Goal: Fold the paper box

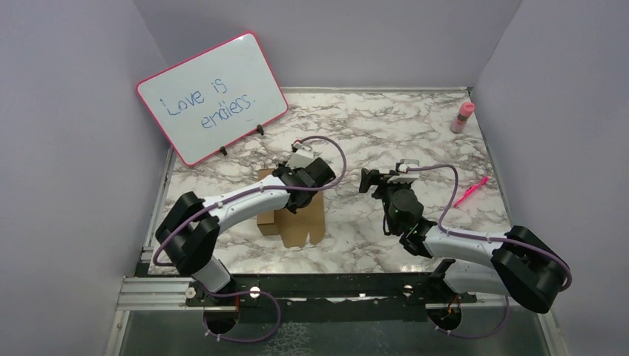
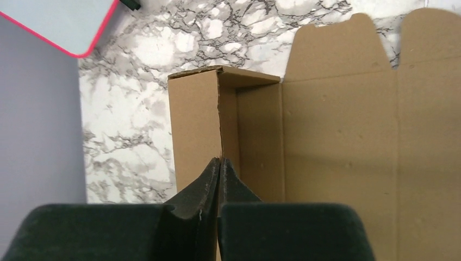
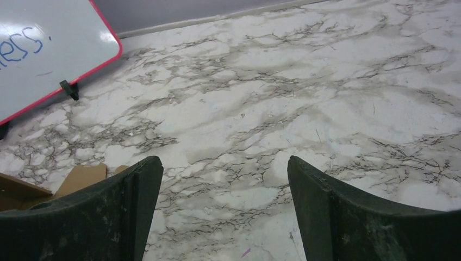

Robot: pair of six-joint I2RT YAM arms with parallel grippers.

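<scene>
Brown cardboard: the paper box is lying on the marble table just in front of the left arm, with most of it spread flat.
Raised wall: one narrow side panel is standing upright along the sheet's left edge, and a small end tab is bending inward at its far end.
Left gripper: the left gripper is pinching that upright panel, its fingers pressing together on the thin edge.
Right gripper: the right gripper is hovering over bare marble beside the box, fingers spread wide and holding nothing.
Done: only this first wall seems to be taking shape.
Left to do: the wide panel and the rounded flaps are lying flat, so most folds and the closing appear to be waiting.
Surroundings: a whiteboard and a pink bottle are standing well apart from the box.
</scene>
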